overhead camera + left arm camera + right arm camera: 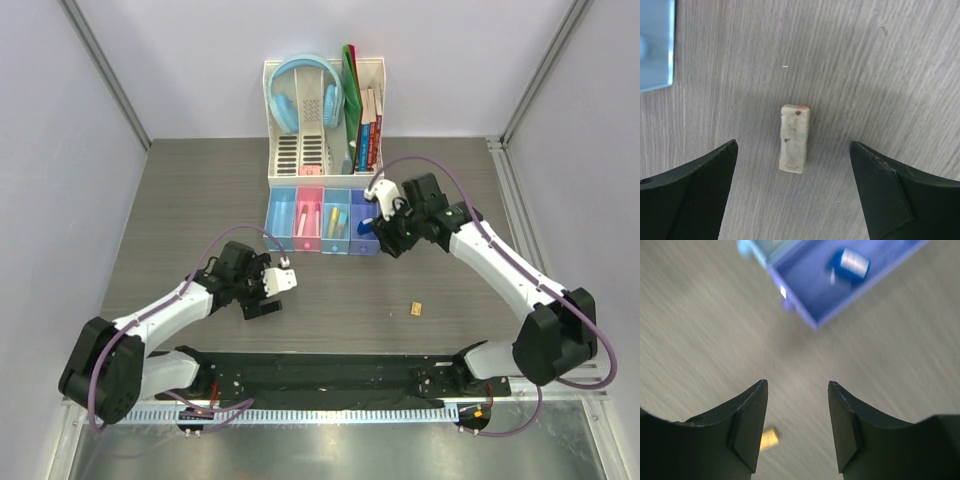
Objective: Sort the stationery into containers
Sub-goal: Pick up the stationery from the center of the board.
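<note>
Left pincer [793, 144] is spread wide, with the speckled grey block [795, 146] lying flat on the counter [880, 75] between the fingers, untouched. Right pincer [797, 385] is apart too. Its view's blurry: blue block [850, 262] sits in the purple-blue bin [807, 290] at 1 o'clock, and the tan block [769, 438] is half hidden at 7.

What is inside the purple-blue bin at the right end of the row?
The purple-blue bin holds a small blue block. From above, the right gripper hides part of the bin, so more cannot be excluded.
</note>
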Motion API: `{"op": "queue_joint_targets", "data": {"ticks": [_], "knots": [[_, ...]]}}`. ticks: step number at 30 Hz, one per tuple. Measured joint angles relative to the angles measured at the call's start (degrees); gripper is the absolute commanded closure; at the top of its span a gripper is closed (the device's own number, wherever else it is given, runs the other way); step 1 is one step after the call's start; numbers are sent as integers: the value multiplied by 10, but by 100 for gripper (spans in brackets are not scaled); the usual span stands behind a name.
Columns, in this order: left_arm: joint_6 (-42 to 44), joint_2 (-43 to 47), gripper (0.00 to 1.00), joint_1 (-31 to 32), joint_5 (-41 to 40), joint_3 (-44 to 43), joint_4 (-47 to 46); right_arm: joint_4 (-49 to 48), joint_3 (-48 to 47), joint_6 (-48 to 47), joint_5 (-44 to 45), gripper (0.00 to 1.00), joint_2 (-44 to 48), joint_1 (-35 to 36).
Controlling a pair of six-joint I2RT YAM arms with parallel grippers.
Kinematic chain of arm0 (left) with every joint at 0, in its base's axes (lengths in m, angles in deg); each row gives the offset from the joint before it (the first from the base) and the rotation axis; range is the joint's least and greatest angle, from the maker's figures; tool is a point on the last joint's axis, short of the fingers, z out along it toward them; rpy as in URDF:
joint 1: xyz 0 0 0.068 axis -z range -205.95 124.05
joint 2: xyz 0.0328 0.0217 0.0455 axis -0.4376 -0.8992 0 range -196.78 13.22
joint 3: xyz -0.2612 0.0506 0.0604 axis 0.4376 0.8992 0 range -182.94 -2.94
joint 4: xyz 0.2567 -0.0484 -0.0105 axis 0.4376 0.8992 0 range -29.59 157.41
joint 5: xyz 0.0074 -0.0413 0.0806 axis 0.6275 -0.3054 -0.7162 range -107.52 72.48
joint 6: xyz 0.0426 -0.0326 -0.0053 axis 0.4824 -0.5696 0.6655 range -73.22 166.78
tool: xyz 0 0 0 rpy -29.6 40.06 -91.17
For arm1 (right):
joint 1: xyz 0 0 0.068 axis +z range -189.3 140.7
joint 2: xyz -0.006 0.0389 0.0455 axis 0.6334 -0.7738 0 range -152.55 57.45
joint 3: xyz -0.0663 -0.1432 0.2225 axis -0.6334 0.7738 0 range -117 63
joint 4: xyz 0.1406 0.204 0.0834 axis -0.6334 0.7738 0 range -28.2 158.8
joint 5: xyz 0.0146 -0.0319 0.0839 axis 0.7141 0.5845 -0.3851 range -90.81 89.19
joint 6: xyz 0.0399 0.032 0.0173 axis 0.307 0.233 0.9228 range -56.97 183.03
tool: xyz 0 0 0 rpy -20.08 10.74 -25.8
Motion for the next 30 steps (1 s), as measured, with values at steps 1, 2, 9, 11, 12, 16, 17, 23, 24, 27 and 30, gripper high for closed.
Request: {"op": "queue_joint_targets", "data": {"ticks": [1, 2, 9, 11, 12, 16, 17, 23, 24, 27, 30], "knots": [[6, -5, 11, -6, 5, -3, -1, 12, 21, -13, 8, 43, 12, -7], [14, -10, 13, -12, 9, -7, -1, 27, 33, -23, 14, 43, 21, -11], [52, -67, 25, -35, 32, -50, 30, 81, 83, -69, 27, 44, 51, -28], [61, -79, 33, -38, 39, -61, 40, 89, 105, -75, 33, 41, 51, -29], [64, -83, 36, -38, 41, -64, 45, 95, 119, -80, 37, 40, 52, -30], [76, -90, 52, -38, 47, -70, 59, 119, 148, -92, 49, 31, 66, -31], [78, -91, 56, -38, 48, -70, 63, 125, 151, -96, 52, 31, 71, -31], [88, -92, 66, -39, 49, -73, 82, 160, 152, -116, 57, 31, 86, -33], [88, -92, 66, -39, 49, -73, 85, 167, 152, -120, 56, 30, 86, -33], [88, -92, 67, -39, 49, -75, 94, 181, 160, -139, 50, 30, 91, -33], [87, -92, 67, -40, 48, -77, 103, 191, 179, -157, 47, 30, 94, -31]]}}
